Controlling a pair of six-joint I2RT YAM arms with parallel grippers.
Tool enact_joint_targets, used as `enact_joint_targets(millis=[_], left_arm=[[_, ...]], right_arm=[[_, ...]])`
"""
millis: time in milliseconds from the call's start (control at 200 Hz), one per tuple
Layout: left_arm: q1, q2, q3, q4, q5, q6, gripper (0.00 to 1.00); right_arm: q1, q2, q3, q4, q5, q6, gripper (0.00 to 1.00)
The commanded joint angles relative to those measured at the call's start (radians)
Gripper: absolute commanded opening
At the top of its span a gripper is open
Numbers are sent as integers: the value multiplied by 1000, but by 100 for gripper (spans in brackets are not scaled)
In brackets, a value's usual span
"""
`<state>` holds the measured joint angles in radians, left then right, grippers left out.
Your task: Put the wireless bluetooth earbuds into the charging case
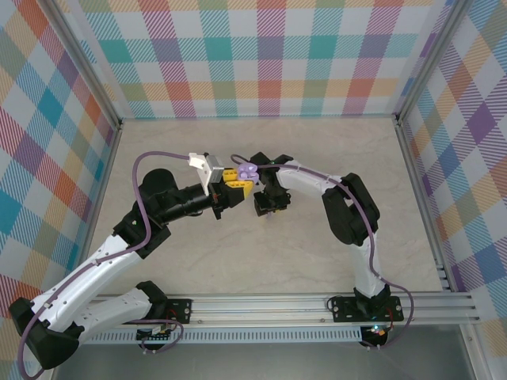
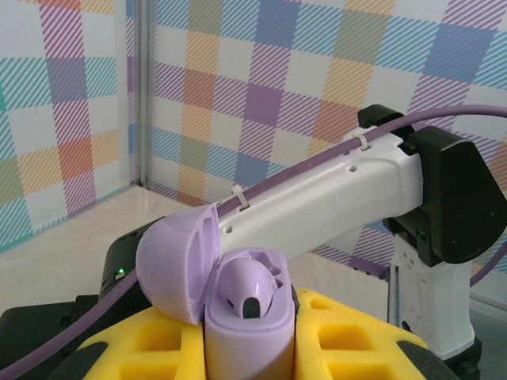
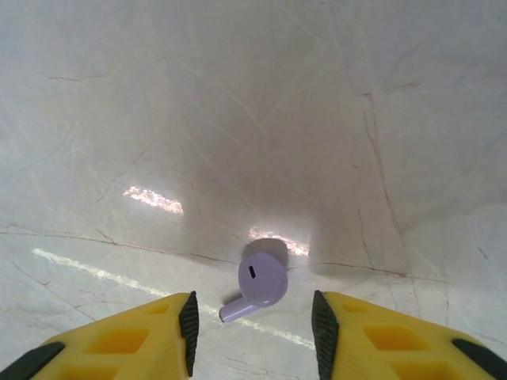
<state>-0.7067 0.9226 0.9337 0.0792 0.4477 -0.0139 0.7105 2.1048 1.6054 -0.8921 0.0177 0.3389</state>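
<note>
Case (image 2: 249, 336), lid (image 2: 178, 265) swung open to the left in the left wrist view, exposing the pale lilac interior. A seated earbud (image 2: 247, 286) occupies one socket, its dark port facing the camera. The left gripper (image 2: 249, 352) is clamped on the case: its yellow fingers (image 2: 142, 348) press the body from both sides, and the open top points upward. In the top view the case sits at the tip of the left arm, near the middle of the table (image 1: 198, 261).

Loose earbud (image 3: 261, 279), lying on the marbled surface with its stem pointing toward the lower left of the right wrist view. The right gripper (image 3: 255, 321) is poised directly over it, jaws apart; the two yellow fingers (image 3: 372, 332) flank the earbud without touching it.

In the top view the two grippers are close together, the right just beside the left. The right arm (image 2: 333, 194), white with a purple cable, crosses behind the case in the left wrist view. Checked walls (image 1: 261, 55) enclose the workspace.
</note>
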Motion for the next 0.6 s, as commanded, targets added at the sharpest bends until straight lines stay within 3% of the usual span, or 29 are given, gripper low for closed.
enact_joint_targets(millis=[0, 415, 595], left_arm=[[-15, -10, 27, 13, 13, -6, 6], [-15, -17, 18, 11, 9, -5, 6], [-16, -19, 16, 11, 7, -6, 6]], right_arm=[[-3, 0, 5, -6, 2, 64, 40], [-3, 56, 37, -17, -18, 89, 34], [-3, 75, 53, -18, -22, 54, 25]])
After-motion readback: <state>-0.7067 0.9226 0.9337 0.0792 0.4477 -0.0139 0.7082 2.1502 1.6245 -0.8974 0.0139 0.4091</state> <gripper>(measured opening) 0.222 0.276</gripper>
